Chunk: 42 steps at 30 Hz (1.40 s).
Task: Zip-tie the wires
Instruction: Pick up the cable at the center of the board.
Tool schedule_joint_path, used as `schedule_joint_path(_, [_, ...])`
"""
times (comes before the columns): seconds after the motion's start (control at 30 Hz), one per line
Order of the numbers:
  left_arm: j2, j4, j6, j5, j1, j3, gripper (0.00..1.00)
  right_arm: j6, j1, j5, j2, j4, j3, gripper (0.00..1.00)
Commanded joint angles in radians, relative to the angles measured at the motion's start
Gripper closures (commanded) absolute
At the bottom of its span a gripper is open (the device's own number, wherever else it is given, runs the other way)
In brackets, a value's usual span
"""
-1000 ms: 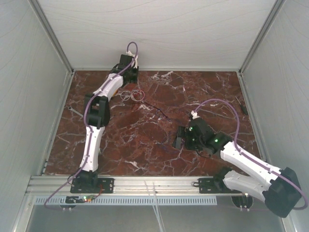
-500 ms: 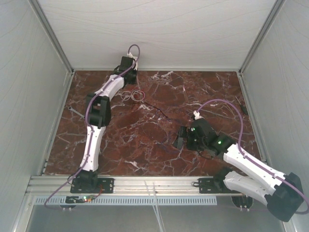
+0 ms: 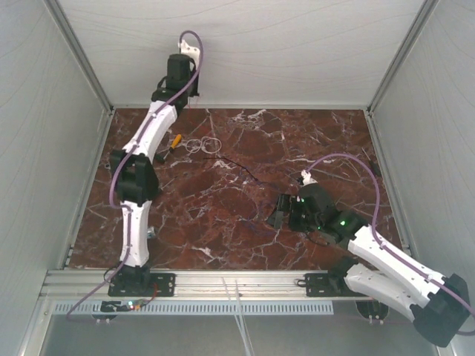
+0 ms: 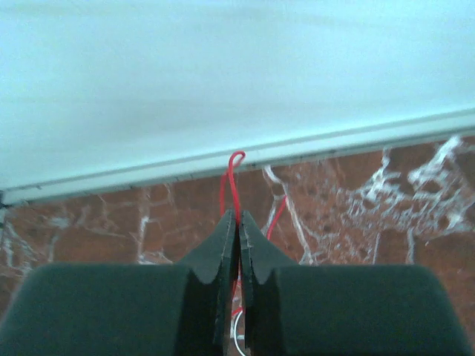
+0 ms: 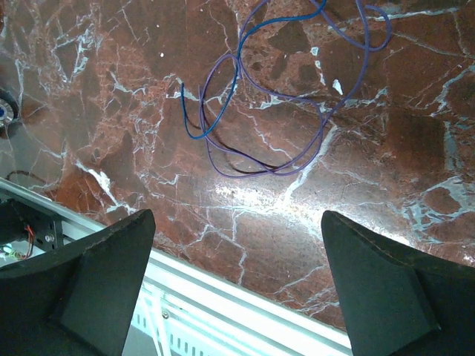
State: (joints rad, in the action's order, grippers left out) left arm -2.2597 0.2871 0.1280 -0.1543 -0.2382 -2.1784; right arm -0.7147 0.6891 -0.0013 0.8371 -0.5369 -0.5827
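Observation:
The wires lie in two places. White loops [image 3: 202,144] lie at the back left, with a thin dark strand [image 3: 241,169] trailing toward the middle. Purple and blue loops [image 5: 274,111] lie on the marble in front of my right gripper [image 5: 236,245], which is open, empty and low over the table; it also shows in the top view [image 3: 284,213]. My left gripper [image 4: 237,222] is shut on a thin red wire [image 4: 234,167], whose loop sticks out past the tips. It is raised near the back wall [image 3: 172,93].
An orange-handled tool [image 3: 172,142] lies just left of the white loops. The back wall's base rail [image 4: 297,144] is close ahead of the left gripper. White strips [image 3: 239,300] cross the front rail. A small object [image 3: 149,233] lies by the left arm.
The left arm has risen and swung back and to the left, toward the wall, uncovering the orange-handled tool. The right gripper has shifted slightly to the right.

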Motion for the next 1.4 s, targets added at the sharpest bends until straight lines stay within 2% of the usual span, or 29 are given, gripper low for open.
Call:
schedule_joint_path(0.0, [0.131,-0.103,-0.004,-0.036,0.003,-0.061,1.0,0.003,-0.002,0.006,-0.04,0.031,0.005,0.08])
schedule_joint_path(0.13, [0.239,-0.144,-0.051,0.034,0.002,-0.064,1.0,0.028,-0.003,0.003,-0.08,0.057,0.006,0.08])
schedule_joint_path(0.33, [0.413,-0.133,-0.21,0.38,-0.002,-0.041,1.0,0.172,-0.003,0.036,-0.179,0.118,-0.027,0.07])
schedule_joint_path(0.47, [0.52,-0.169,-0.336,0.593,-0.005,0.015,1.0,0.279,-0.004,0.041,-0.261,0.239,-0.028,0.07])
schedule_joint_path(0.6, [0.627,-0.255,-0.46,0.8,-0.004,0.134,1.0,0.381,-0.002,0.002,-0.305,0.405,-0.016,0.07])
schedule_joint_path(0.8, [0.759,-0.496,-0.712,1.056,-0.032,0.405,1.0,0.536,-0.003,-0.06,-0.308,0.663,-0.004,0.06])
schedule_joint_path(1.07, [0.83,-0.518,-0.715,1.184,-0.148,0.564,1.0,0.536,-0.003,-0.252,-0.214,0.735,-0.121,0.06])
schedule_joint_path(1.37, [0.893,-0.637,-0.787,1.18,-0.219,0.693,1.0,0.472,-0.003,-0.177,-0.093,0.799,-0.204,0.03])
